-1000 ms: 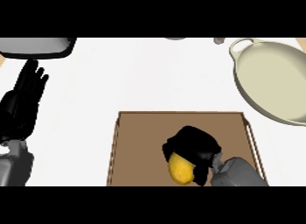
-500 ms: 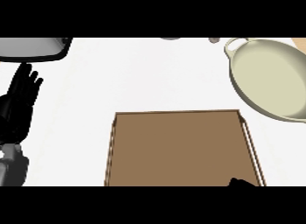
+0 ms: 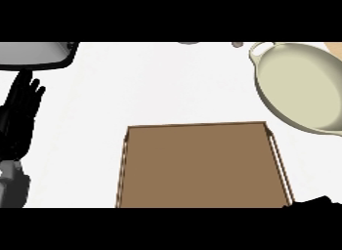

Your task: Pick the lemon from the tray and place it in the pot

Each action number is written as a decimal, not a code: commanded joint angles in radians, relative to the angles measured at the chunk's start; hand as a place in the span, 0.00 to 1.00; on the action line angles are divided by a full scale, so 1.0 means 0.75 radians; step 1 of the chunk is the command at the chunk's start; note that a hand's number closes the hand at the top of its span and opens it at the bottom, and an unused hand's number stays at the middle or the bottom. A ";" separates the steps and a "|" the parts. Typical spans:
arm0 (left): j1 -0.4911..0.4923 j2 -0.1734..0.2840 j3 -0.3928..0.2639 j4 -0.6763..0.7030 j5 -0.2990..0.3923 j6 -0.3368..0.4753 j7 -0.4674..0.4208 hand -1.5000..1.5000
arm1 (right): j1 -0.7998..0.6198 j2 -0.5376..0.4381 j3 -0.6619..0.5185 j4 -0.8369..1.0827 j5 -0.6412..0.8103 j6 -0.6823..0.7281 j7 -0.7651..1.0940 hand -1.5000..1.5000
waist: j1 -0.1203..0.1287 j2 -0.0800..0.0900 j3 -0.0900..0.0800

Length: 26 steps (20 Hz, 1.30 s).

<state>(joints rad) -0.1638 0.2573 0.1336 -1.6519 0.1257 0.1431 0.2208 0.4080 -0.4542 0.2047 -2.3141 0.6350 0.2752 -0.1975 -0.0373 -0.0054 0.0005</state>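
Lemon unseen | cream oval ceramic pot [image 3: 304,85] lies up-right of brown rectangular tray [image 3: 203,166] | right hand [image 3: 319,202] nearer, grasp indeterminable | left hand [image 3: 15,122] relaxed

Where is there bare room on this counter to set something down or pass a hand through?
The widest bare stretch of counter lies between the resting left hand and the pot, above the tray. The tray's own floor shows nothing on it. A narrower strip runs between that hand and the tray. It is tighter where the pot nears the tray's right rim.
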 commanded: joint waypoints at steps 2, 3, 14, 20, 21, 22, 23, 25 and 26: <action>-0.001 -0.056 -0.068 -0.027 -0.049 0.039 0.012 0.50 | -0.060 0.087 -0.325 -0.111 -0.290 -0.035 0.077 1.00 | 0.026 0.005 0.000; 0.025 -0.018 -0.016 -0.019 -0.006 -0.008 -0.021 0.50 | 0.003 0.092 -0.361 -0.162 -0.341 -0.027 0.063 1.00 | 0.020 0.002 -0.001; -0.011 -0.019 -0.028 -0.080 -0.013 -0.019 0.072 0.50 | -0.566 -0.116 -0.843 0.279 -0.851 0.160 0.414 1.00 | 0.055 0.006 -0.001; -0.058 -0.048 -0.040 0.003 -0.034 -0.024 0.030 0.50 | -0.809 -0.118 -0.741 0.744 -0.706 0.107 0.261 1.00 | 0.067 0.011 0.000; 0.009 -0.042 -0.014 0.048 -0.005 -0.080 -0.072 0.50 | -0.884 -0.188 -0.786 0.822 -0.722 0.131 0.285 1.00 | 0.068 0.011 -0.001; -0.046 -0.047 -0.054 -0.073 -0.046 -0.003 0.102 0.50 | -0.846 -0.140 -0.755 0.933 -0.578 0.057 0.099 1.00 | 0.074 0.012 0.001; -0.083 -0.029 -0.006 0.047 -0.024 -0.038 0.018 0.50 | -0.932 -0.160 -0.777 0.990 -0.712 0.118 0.181 1.00 | 0.066 0.012 0.000; -0.087 -0.061 -0.026 0.086 -0.049 -0.029 -0.029 0.50 | -0.951 -0.114 -0.792 0.954 -0.751 0.092 0.200 1.00 | 0.055 0.009 -0.001; -0.083 -0.063 -0.061 -0.013 -0.070 0.006 0.058 0.50 | -0.959 -0.186 -0.758 1.111 -0.485 -0.007 -0.045 1.00 | 0.084 0.017 0.001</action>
<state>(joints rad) -0.2210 0.2221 0.1068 -1.6368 0.0922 0.1307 0.2442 -0.2520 -0.5700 -0.3848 -1.6412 0.1243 0.3438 -0.0778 0.0127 0.0035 0.0003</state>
